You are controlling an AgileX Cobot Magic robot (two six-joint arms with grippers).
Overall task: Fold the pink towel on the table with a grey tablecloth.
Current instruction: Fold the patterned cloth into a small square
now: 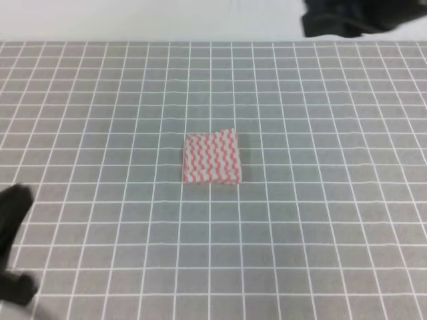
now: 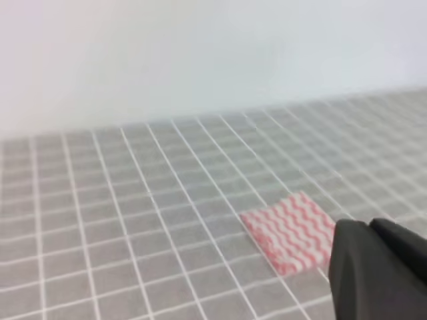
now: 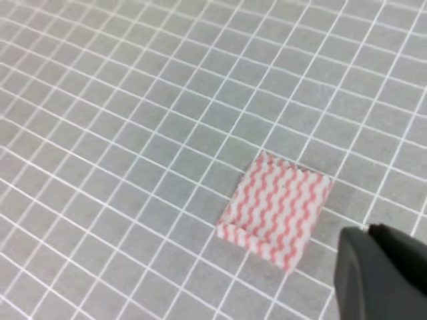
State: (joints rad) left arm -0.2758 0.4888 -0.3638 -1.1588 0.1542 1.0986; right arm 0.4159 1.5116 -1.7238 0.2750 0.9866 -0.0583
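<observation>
Nearest your lens in the high view is the left gripper [image 1: 15, 247], a dark blurred shape at the lower-left edge, well apart from the towel [image 1: 211, 157] — you cannot tell from it whether the jaws stand apart or together. Your left wrist view shows only one dark finger [image 2: 380, 270] at the lower right, just in front of the towel [image 2: 291, 231] and not holding it. On the right wrist view a single dark finger [image 3: 383, 273] likewise sits in the lower-right corner, near the towel [image 3: 277, 210] but clear of it, so that pincer's state cannot be told either. At the top right of the high view you see a dark mass, the right arm [image 1: 357, 17], beyond the table's far edge. Your towel lies folded into a small layered square near the middle of the table [image 1: 320, 200], flat on the grey gridded cloth, with stacked edges showing along its near side.
</observation>
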